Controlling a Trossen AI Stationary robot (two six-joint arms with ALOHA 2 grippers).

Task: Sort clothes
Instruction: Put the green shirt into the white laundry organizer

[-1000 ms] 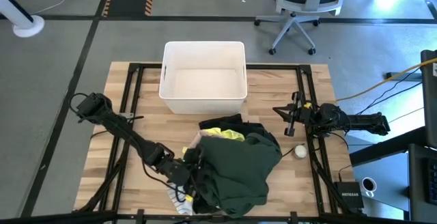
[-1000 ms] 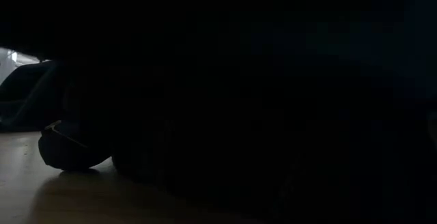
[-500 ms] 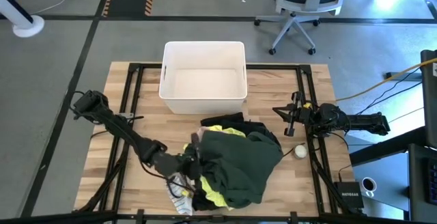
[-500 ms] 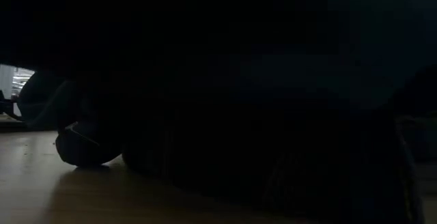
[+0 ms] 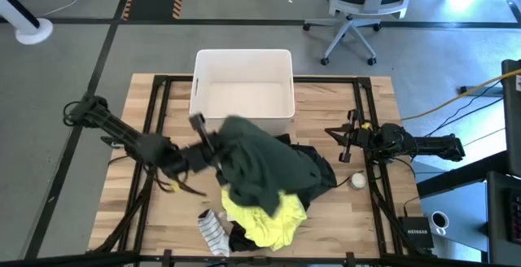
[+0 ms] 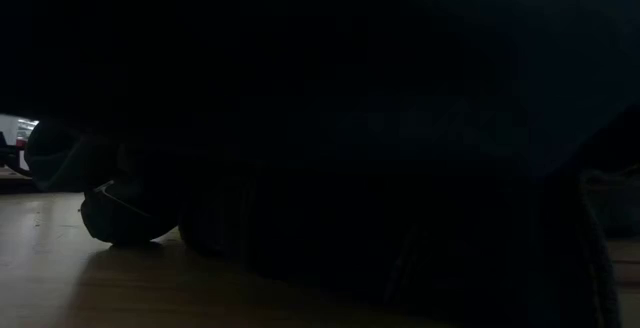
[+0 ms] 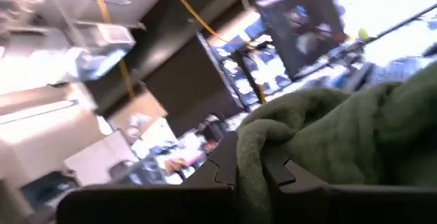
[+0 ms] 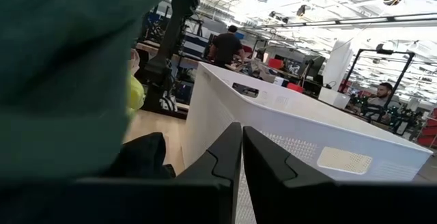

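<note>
Now: left gripper clamped on green garment

Left gripper (image 5: 210, 146) pinched tight on dark green garment (image 5: 262, 163), bunched fabric lifted, draping over pile near white bin (image 5: 242, 96). Neon yellow piece (image 5: 264, 218) and striped sock (image 5: 213, 231) lie below on table (image 5: 342, 218). Right gripper (image 5: 343, 143) closed, empty, at table's right edge.

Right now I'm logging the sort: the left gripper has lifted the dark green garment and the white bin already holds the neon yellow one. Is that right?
Not quite. The high view shows the white bin with nothing in it; the neon yellow garment lies on the table. The left gripper is shut on the dark green garment, lifted, as you said.
</note>
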